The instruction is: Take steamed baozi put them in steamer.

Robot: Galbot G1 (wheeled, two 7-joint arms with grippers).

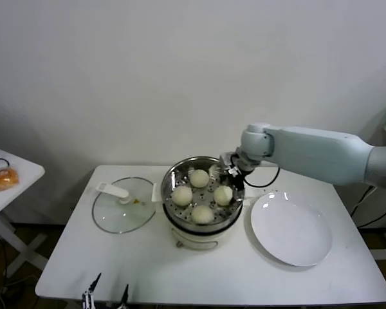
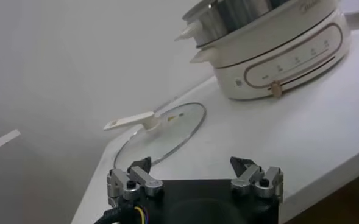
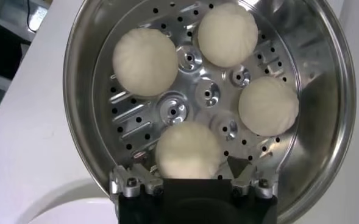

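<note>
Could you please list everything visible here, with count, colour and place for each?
steamed baozi: four, cream-white, all inside the steamer basket
steamer: one, shiny steel basket on a cream-white pot base, table centre
glass lid: one, clear with a white handle, flat on the table on the steamer's left side
plate: one, white, empty, on the steamer's right side
table: one, white
side table: one, white, far left, carrying an orange item
left gripper: black and grey, open, low at the table's front-left edge
right gripper: black and grey, open, over the steamer's right rim

Glass lid (image 1: 123, 205) left, white plate (image 1: 291, 229) right, on table (image 1: 180, 270)
</note>
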